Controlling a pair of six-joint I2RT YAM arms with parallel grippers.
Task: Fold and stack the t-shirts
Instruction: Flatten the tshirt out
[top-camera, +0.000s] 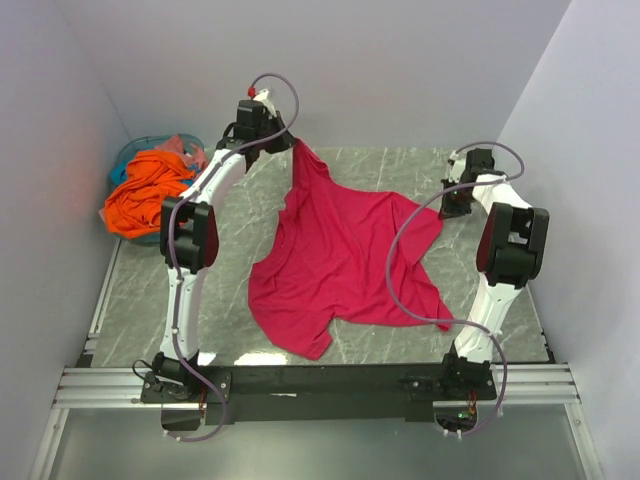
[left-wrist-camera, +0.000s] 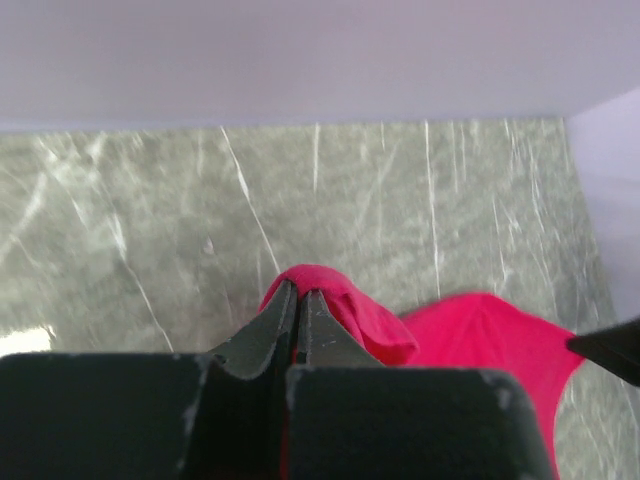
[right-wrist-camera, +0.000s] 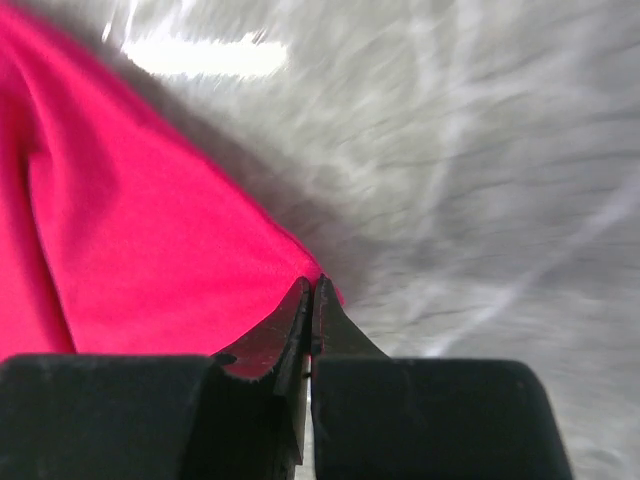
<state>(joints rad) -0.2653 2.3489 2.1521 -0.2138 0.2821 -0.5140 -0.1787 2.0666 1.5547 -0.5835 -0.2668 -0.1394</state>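
The crimson-pink t-shirt (top-camera: 340, 255) lies partly spread on the grey marble table (top-camera: 200, 290). My left gripper (top-camera: 289, 141) is at the back, shut on a bunched part of this shirt (left-wrist-camera: 345, 305), holding it raised so the cloth hangs down to the table. Its jaws (left-wrist-camera: 300, 291) are pressed together with cloth between them. My right gripper (top-camera: 447, 208) is low at the shirt's right corner, shut on its edge (right-wrist-camera: 200, 250); the tips (right-wrist-camera: 312, 286) meet at the hem. The orange t-shirt (top-camera: 145, 192) and a bit of the salmon-pink t-shirt (top-camera: 188, 147) lie in the basket.
The round teal basket (top-camera: 127, 158) stands at the back left corner against the walls. White walls close in the table at the back and both sides. A metal rail (top-camera: 320, 385) runs along the near edge by the arm bases.
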